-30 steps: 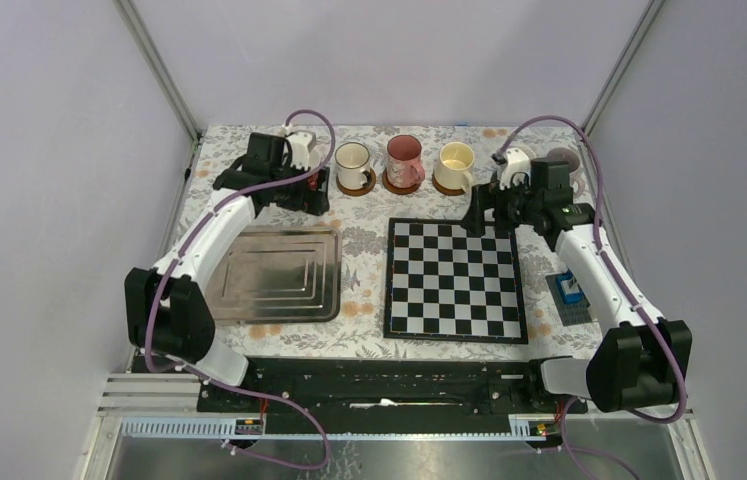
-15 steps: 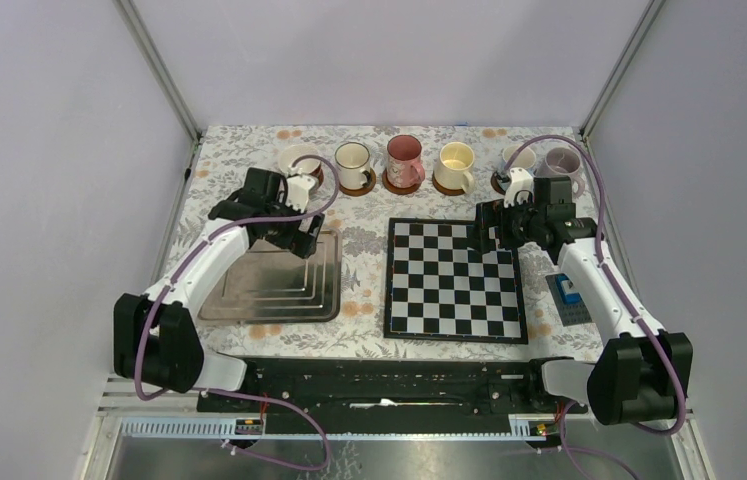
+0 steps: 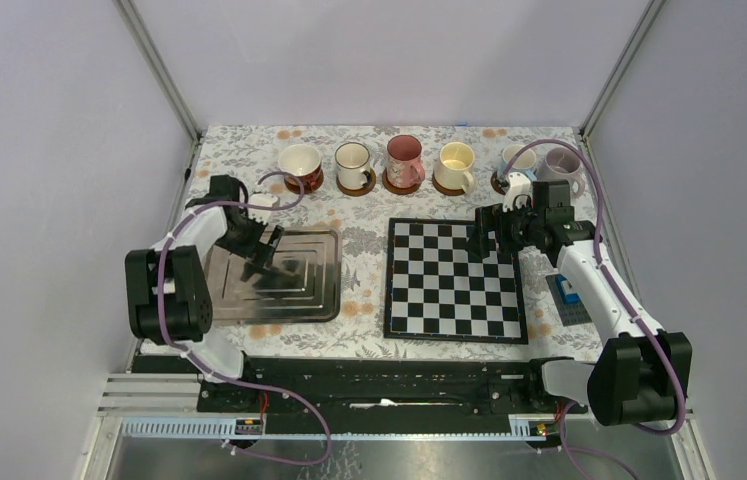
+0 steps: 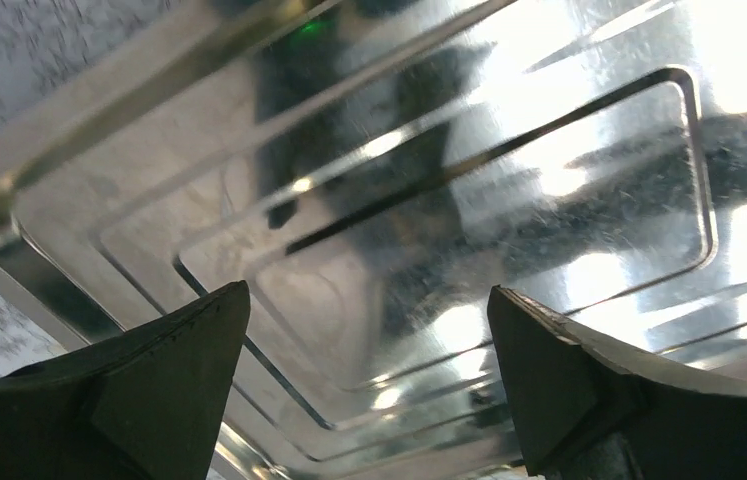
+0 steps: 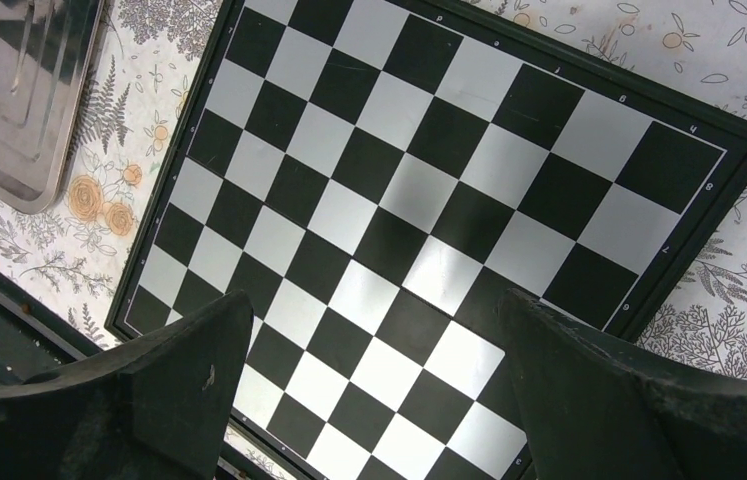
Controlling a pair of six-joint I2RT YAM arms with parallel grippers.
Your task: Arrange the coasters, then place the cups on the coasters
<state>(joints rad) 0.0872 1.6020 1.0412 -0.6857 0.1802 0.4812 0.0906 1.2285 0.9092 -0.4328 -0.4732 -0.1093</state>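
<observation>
Along the table's far edge stands a row of cups: dark-red [image 3: 301,163], white [image 3: 353,162], pink [image 3: 404,158], cream-yellow [image 3: 456,162], light blue [image 3: 517,160] and lilac [image 3: 561,165]. Dark-brown coasters [image 3: 401,187] show as rims beneath them. My left gripper [image 3: 267,258] [image 4: 369,310] hangs open and empty over the metal tray. Also open and empty, my right gripper [image 3: 486,238] [image 5: 374,315] hovers above the chessboard's far right corner. Neither gripper touches a cup.
A rectangular metal tray [image 3: 309,300] [image 4: 469,190] lies front left. The black-and-white chessboard [image 3: 454,290] [image 5: 429,190] lies in the middle. A small blue object [image 3: 571,292] sits near the right edge. The tray's corner [image 5: 9,100] shows in the right wrist view.
The left arm has pulled back from the dark-red cup and swung down over the tray. The right arm has drawn back a little from the cups over the chessboard.
</observation>
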